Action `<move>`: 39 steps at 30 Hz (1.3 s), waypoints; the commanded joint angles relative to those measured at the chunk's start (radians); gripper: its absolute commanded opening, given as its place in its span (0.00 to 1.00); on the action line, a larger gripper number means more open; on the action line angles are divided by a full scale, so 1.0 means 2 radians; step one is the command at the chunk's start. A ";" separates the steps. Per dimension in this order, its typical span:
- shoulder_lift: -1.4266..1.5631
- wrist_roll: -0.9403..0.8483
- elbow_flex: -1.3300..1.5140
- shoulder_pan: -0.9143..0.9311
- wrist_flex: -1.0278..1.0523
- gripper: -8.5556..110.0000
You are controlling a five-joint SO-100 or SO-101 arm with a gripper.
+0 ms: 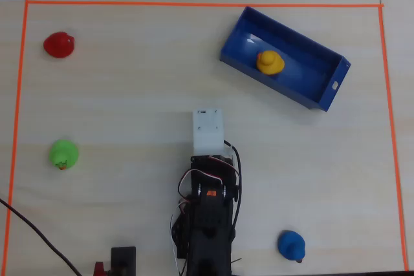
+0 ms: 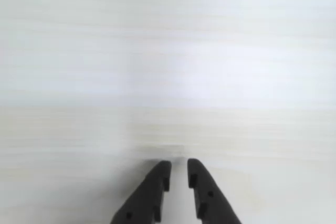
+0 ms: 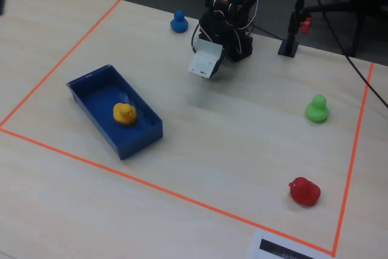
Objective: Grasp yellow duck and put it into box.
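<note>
The yellow duck [image 1: 270, 62] sits upright inside the blue box [image 1: 304, 70], near its middle. The fixed view also shows the duck [image 3: 124, 113] in the box [image 3: 142, 137]. My gripper [image 2: 179, 167] hangs over bare table. Its two dark fingers stand nearly together with a narrow gap and hold nothing. The arm is folded back near its base, well away from the box. In the overhead view the white wrist housing [image 1: 207, 132] hides the fingers.
A red duck [image 1: 59, 44], a green duck [image 1: 64, 154] and a blue duck [image 1: 292, 245] stand apart on the table. Orange tape [image 1: 194, 4] frames the work area. Cables and a black stand [image 3: 291, 43] lie near the arm's base.
</note>
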 commanded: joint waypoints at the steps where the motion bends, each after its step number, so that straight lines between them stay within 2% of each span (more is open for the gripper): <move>1: -0.002 0.021 0.001 -0.023 0.019 0.07; 11: 0.000 0.038 0.002 -0.108 0.020 0.07; 39: 0.000 0.038 0.002 -0.094 0.020 0.08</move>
